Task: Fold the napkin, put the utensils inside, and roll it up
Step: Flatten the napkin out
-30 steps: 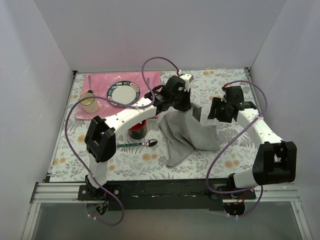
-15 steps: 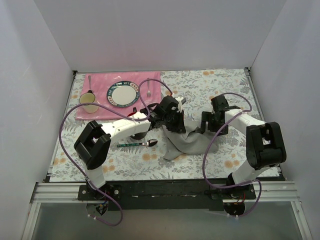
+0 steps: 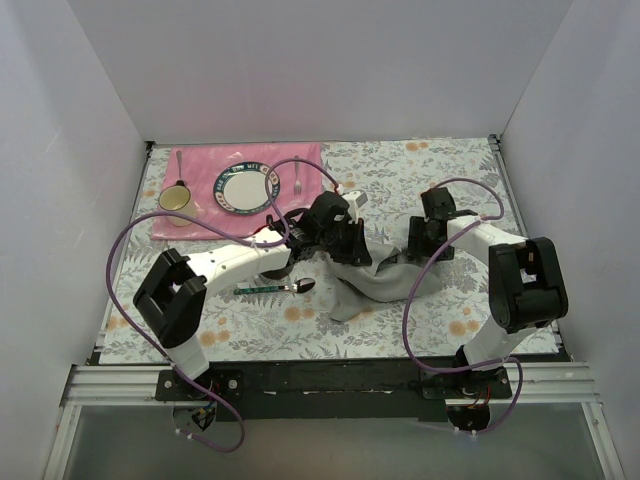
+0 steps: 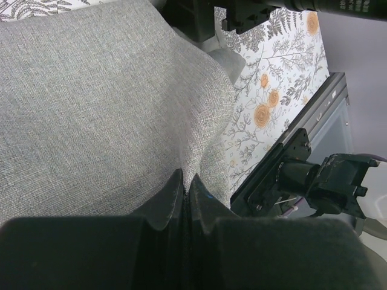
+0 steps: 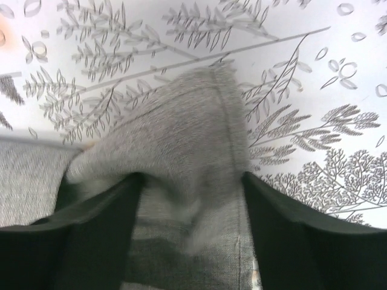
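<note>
2 grippers at napkin [image 3: 375, 282]: left gripper [image 4: 186, 181] clamped on fold, right gripper [image 5: 190, 181] spread apart around corner. Dropped from raised drape 1 second ago; folding unfinished, spoon [image 3: 277, 288] left of napkin.

— How is the light?
— Bright, even and white, from overhead. The walls [image 3: 100, 80] glow pale; shadows on the counter [image 3: 450, 165] are soft and faint.
— And sharpness?
— Ahead of the left pincer [image 4: 186, 190] the napkin [image 4: 91, 109] weave is crisp; the pincer itself is dark and blurred. Inside the right pincer [image 5: 190, 181] the cloth smears with blur; the counter print beyond it is clearer.
</note>
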Robot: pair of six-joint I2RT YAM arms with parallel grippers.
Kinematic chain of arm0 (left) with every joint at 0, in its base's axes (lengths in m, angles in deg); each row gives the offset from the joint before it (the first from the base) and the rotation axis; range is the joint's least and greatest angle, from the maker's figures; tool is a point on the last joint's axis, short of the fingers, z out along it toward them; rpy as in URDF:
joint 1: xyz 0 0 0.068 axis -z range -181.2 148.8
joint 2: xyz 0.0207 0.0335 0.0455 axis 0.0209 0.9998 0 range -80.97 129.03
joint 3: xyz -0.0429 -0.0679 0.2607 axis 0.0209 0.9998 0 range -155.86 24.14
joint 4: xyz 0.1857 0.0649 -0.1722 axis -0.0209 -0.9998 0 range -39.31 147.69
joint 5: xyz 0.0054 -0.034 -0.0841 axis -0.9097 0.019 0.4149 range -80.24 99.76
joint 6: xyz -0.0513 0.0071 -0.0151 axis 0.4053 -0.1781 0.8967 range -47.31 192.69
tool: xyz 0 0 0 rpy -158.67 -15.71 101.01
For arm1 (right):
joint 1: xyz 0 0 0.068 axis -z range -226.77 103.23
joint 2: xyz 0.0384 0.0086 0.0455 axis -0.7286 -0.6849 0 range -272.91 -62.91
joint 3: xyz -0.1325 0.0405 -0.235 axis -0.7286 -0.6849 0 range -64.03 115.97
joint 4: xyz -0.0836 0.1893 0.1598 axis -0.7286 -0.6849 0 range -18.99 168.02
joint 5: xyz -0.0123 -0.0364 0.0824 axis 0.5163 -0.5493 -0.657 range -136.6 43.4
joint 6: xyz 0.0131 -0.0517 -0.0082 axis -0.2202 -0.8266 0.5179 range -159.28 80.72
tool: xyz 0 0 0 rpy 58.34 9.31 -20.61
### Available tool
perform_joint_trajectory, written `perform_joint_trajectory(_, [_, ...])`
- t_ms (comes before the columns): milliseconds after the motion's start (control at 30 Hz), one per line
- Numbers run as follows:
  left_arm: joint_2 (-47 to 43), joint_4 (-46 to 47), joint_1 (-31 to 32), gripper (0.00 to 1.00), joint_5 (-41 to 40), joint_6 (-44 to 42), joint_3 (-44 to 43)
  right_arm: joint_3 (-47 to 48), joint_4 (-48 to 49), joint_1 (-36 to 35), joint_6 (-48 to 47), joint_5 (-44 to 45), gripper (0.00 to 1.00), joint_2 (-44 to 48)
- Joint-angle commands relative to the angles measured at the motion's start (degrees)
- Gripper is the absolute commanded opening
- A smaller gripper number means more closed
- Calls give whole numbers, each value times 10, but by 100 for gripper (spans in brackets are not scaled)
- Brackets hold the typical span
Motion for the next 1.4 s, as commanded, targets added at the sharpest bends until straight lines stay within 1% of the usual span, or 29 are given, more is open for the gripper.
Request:
perform_joint_trajectory(0, [-39, 10, -3, 0, 5, 11, -12, -47, 45, 4, 28, -3, 62, -39])
perform_joint_trajectory(33, [-40, 9, -7, 0, 3, 14, -16, -50, 48, 4, 30, -3, 54, -40])
perform_joint_trajectory(67, [-40, 10, -10, 0, 5, 24, -20, -49, 49, 4, 35, -1, 41, -39])
perform_joint_trajectory(133, [-39, 9, -25, 0, 8, 38, -31, -39, 42, 4, 36, 2, 27, -41])
perform_joint_trajectory(167, [-42, 9, -32, 0, 22, 47, -35, -33, 38, 4, 38, 5, 15, -44])
perform_joint_trajectory(267, [-44, 19, -61, 0, 43, 73, -45, 20, -1, 4, 41, 21, 1, -53])
perform_joint_trajectory(433, [-23, 32, -119, 0, 69, 101, -102, 141, -122, 14, 51, 59, 1, -37])
perform_joint_trajectory(533, [8, 81, -150, 0, 98, 124, -135, 249, -172, 24, 55, 92, 1, -4])
perform_joint_trajectory(567, [19, 121, -156, 0, 107, 127, -159, 305, -195, 26, 55, 111, 1, 17])
perform_joint_trajectory(633, [55, 153, -172, 0, 117, 138, -199, 358, -218, 40, 51, 122, 1, 39])
perform_joint_trajectory(700, [85, 207, -182, 0, 129, 157, -273, 434, -250, 51, 48, 142, 1, 69])
perform_joint_trajectory(733, [98, 226, -186, 0, 142, 169, -297, 455, -261, 53, 46, 155, 1, 80])
perform_joint_trajectory(767, [128, 261, -186, 0, 146, 189, -355, 467, -269, 56, 41, 176, 1, 104])
perform_joint_trajectory(800, [143, 274, -186, 0, 153, 199, -383, 473, -272, 58, 38, 181, 1, 120])
perform_joint_trajectory(867, [175, 301, -186, 0, 178, 220, -434, 454, -270, 60, 35, 192, 1, 181])
perform_joint_trajectory(900, [181, 304, -185, 0, 183, 221, -458, 412, -256, 60, 36, 189, 1, 204])
perform_joint_trajectory(967, [162, 302, -185, 0, 185, 214, -443, 359, -246, 59, 37, 189, 1, 278])
perform_joint_trajectory(1000, [148, 302, -185, 0, 181, 210, -388, 332, -242, 60, 39, 185, 1, 301])
perform_joint_trajectory(1033, [134, 303, -185, 0, 178, 204, -356, 268, -235, 60, 42, 176, 1, 349])
perform_joint_trajectory(1067, [115, 299, -184, 0, 166, 195, -314, 233, -231, 61, 49, 147, 1, 373])
perform_joint_trajectory(1100, [79, 288, -185, 8, 147, 169, -276, 200, -227, 61, 62, 122, 1, 396])
perform_joint_trajectory(1133, [59, 251, -185, 17, 129, 155, -202, 130, -233, 61, 71, 90, 1, 429])
perform_joint_trajectory(1167, [44, 227, -185, 21, 107, 132, -173, 99, -239, 60, 79, 22, 4, 444])
perform_joint_trajectory(1200, [20, 198, -186, 35, 97, 84, -151, 63, -246, 61, 96, -19, 11, 459])
perform_joint_trajectory(1233, [10, 125, -186, 45, 82, 57, -121, 6, -257, 60, 105, -80, 20, 493])
perform_joint_trajectory(1267, [1, 92, -185, 55, 66, 39, -111, -23, -258, 61, 116, -111, 40, 515])
perform_joint_trajectory(1300, [-10, 64, -185, 67, 43, 23, -101, -44, -255, 60, 132, -136, 48, 538])
perform_joint_trajectory(1333, [-26, 19, -184, 75, 32, -9, -93, -58, -255, 61, 137, -165, 60, 575])
perform_joint_trajectory(1367, [-34, 4, -184, 76, 26, -21, -89, -64, -266, 61, 138, -169, 70, 586])
